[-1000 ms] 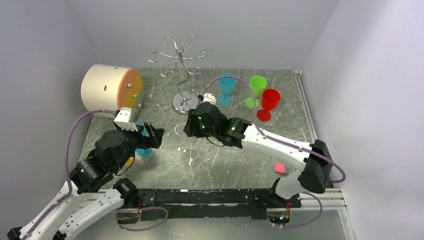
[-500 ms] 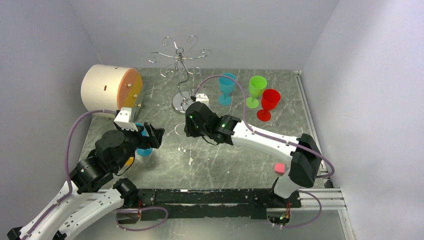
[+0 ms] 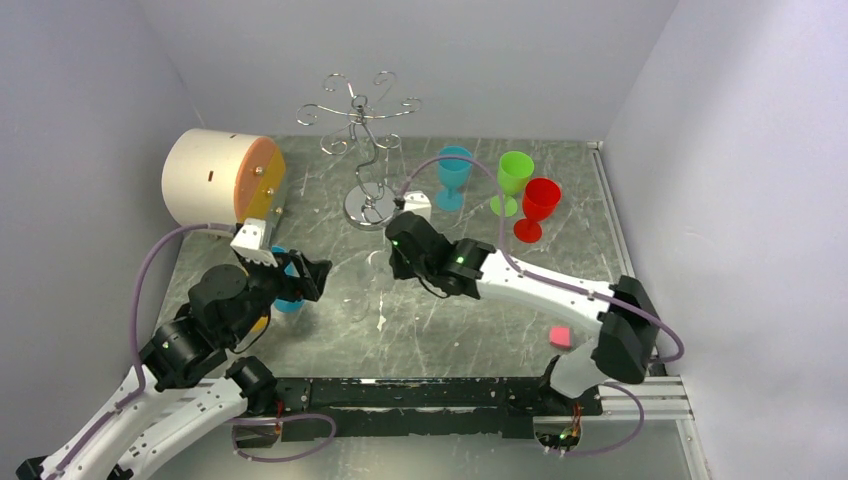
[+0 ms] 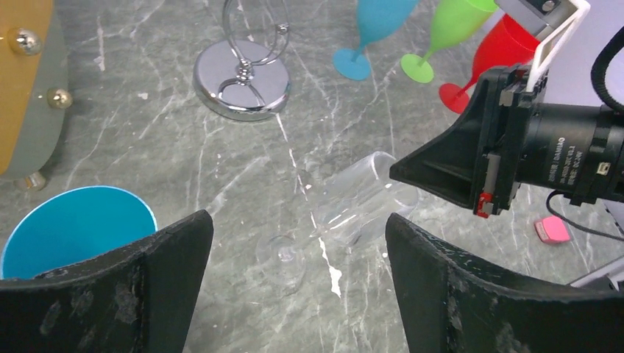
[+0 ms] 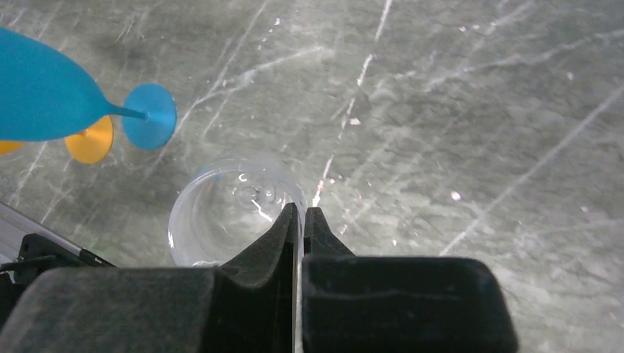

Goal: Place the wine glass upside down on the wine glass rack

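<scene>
Wine glass (image 4: 346, 206) is seen upright on the table (image 4: 147, 154), foot down, mouth up at the right gripper (image 5: 302, 213). Only the right wrist view shows those jaws pinched onto its rim. The left gripper (image 4: 296, 220) is spread wide. Wine glass rack (image 3: 362, 150) stands well behind; a blue cup (image 4: 73, 228) lies near.

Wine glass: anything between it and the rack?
Nothing visible. Only bare table lies between the wine glass, pinched at its rim by the right gripper, and the rack; the coloured glasses stand aside.
</scene>
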